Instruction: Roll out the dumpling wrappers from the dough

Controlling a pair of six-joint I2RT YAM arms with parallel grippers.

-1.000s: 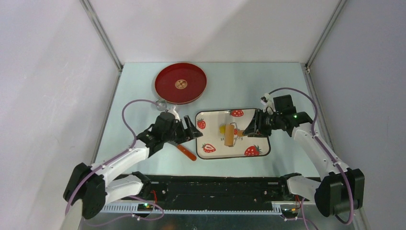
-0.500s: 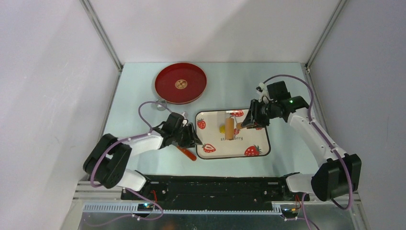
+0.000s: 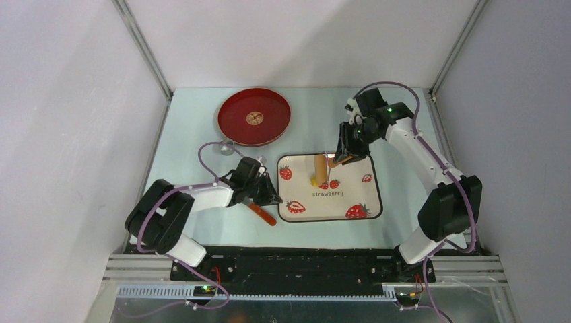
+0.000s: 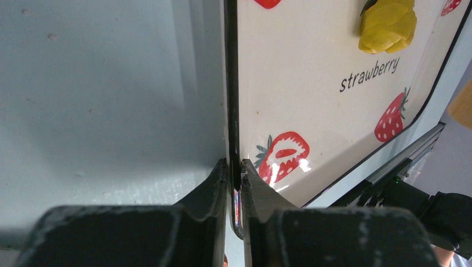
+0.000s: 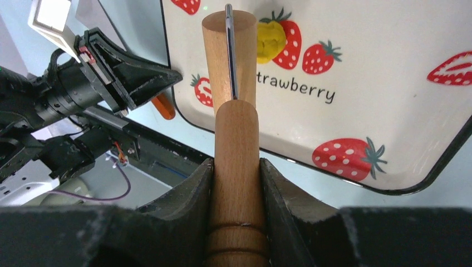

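From above, the strawberry-print tray [image 3: 350, 195] lies on the surface [image 3: 323, 114], toward its near edge. The dough [image 3: 314, 180], a small yellow lump, sits in the tray's left half, nearer the far edge. The left tool [image 3: 276, 195] is at the tray's left edge. The right tool [image 3: 332, 161] is over the far edge, gripping the wooden roller [image 3: 318, 167], whose end is just beside the dough. A red plate [image 3: 254, 117] stands near the surface's far edge.

At the left wrist, the left tool [image 4: 234, 172] is narrow, its fingers pinching the tray's [image 4: 311, 128] black rim. The dough [image 4: 388, 25] lies well beyond it.

At the right wrist, the right tool [image 5: 236, 167] clamps the handle of the roller [image 5: 217, 61]. The drum is tilted over the tray [image 5: 389, 83], and the dough [image 5: 271, 41] shows just beside it.
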